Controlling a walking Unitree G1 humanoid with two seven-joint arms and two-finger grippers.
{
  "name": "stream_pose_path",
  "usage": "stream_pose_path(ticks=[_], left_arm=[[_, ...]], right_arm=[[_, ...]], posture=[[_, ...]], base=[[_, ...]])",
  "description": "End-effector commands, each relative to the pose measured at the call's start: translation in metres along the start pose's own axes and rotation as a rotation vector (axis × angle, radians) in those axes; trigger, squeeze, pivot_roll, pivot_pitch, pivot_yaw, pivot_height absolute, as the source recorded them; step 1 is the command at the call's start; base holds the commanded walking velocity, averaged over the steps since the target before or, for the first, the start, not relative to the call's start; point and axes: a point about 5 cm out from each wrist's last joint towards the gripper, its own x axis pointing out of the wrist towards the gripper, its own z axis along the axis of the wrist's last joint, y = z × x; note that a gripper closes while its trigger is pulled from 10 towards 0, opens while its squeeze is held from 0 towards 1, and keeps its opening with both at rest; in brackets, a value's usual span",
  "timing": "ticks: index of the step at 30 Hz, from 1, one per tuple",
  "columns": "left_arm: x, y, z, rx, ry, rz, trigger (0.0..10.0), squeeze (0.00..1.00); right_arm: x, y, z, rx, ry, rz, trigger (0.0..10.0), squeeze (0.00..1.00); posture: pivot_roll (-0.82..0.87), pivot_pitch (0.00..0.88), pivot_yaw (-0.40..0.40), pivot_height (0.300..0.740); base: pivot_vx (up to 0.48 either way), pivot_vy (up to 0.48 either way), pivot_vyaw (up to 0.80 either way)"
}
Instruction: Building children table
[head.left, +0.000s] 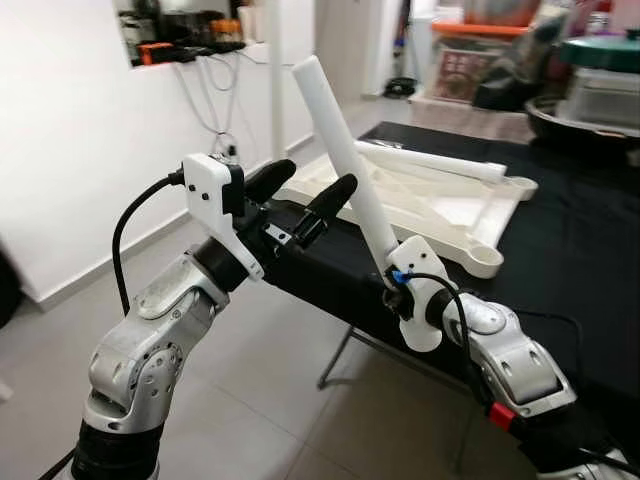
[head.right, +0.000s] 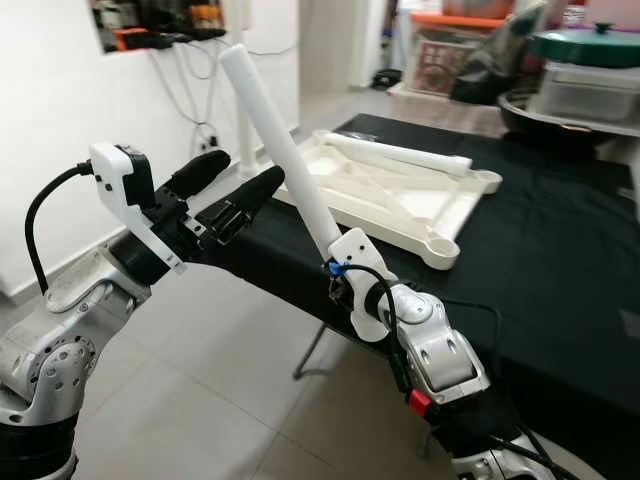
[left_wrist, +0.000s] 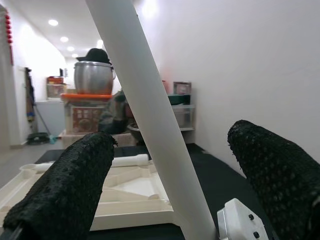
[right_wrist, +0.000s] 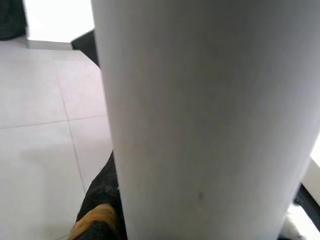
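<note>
A long white table leg (head.left: 345, 155) slants up and to the left over the table's near edge. My right gripper (head.left: 393, 268) is shut on its lower end; in the right wrist view the leg (right_wrist: 200, 115) is pressed against a black finger (right_wrist: 100, 200). My left gripper (head.left: 306, 190) is open just left of the leg, not touching it. In the left wrist view the leg (left_wrist: 150, 115) stands ahead, between the two black fingers (left_wrist: 65, 185). A white tabletop (head.left: 440, 205) lies upside down on the black table (head.left: 570, 250), with another white leg (head.left: 430, 160) lying across its far side.
The black table's near edge (head.left: 330, 285) runs under both grippers, with folding legs and tiled floor (head.left: 270, 400) below. A white wall (head.left: 70, 130) with hanging cables is at the left. Storage boxes, a pot and a dark pan (head.left: 575, 115) crowd the back right.
</note>
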Motion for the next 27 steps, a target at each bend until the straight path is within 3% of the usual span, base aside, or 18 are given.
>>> stream_pose_path(ticks=[1, 13, 17, 27], left_arm=[[-0.001, 0.005, -0.005, -0.013, 0.016, 0.026, 10.0, 0.00], [-0.006, 0.009, -0.016, -0.020, 0.063, 0.028, 10.0, 0.00], [-0.009, 0.009, -0.021, -0.023, 0.081, 0.035, 10.0, 0.00], [-0.008, 0.009, -0.021, -0.022, 0.079, 0.049, 10.0, 0.00]], right_arm=[[-0.002, -0.003, -0.001, -0.014, -0.013, -0.011, 10.0, 0.00], [-0.003, -0.013, -0.004, -0.001, -0.020, -0.074, 10.0, 0.00], [-0.004, -0.016, -0.006, 0.072, -0.008, -0.115, 10.0, 0.00], [-0.003, -0.013, -0.006, 0.078, -0.007, -0.098, 10.0, 0.00]], posture=[[-0.02, 0.030, 0.021, 0.740], [-0.03, 0.033, 0.028, 0.740], [-0.03, 0.036, 0.026, 0.740], [-0.03, 0.037, 0.023, 0.740]], base=[[0.000, 0.000, 0.00], [0.000, 0.000, 0.00], [0.000, 0.000, -0.80], [0.000, 0.000, -0.80]])
